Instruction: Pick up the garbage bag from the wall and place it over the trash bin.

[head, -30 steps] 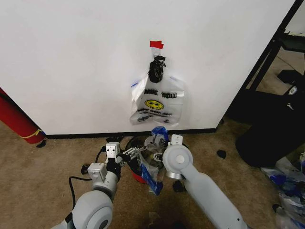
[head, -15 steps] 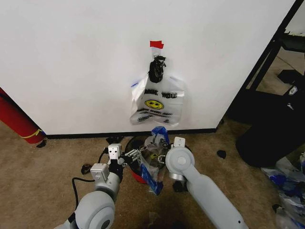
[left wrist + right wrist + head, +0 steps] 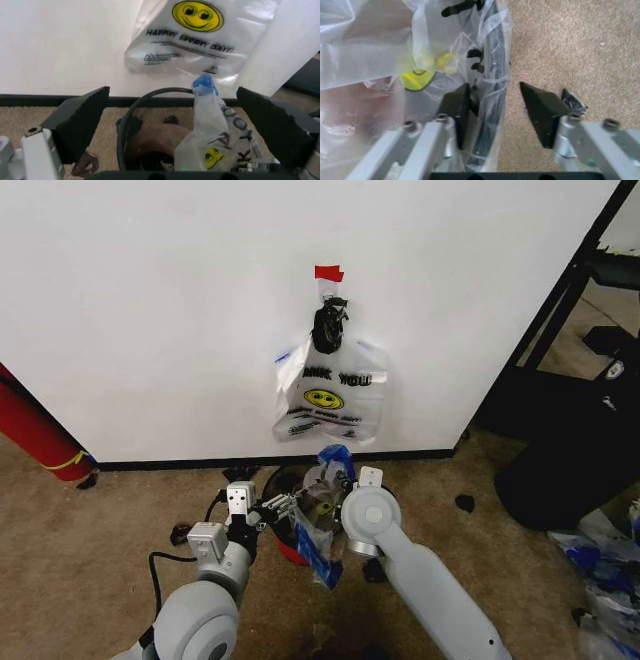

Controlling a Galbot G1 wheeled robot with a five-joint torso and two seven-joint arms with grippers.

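While garbage bag (image 3: pixel 322 530) stays draped, right gripper (image 3: pixel 492 108) shifted slightly.

Tan carpet floor (image 3: pixel 90 540) meets the wall's black baseboard (image 3: pixel 180 464). On it, close to the baseboard, stands the trash bin (image 3: pixel 288 548), black mesh with a red base. A red roll (image 3: pixel 35 428) rests at the left edge. Small dark scraps (image 3: pixel 464 503) lie to the right, near a big black bag (image 3: pixel 570 450) and crumpled plastic (image 3: pixel 600 565) farther right.
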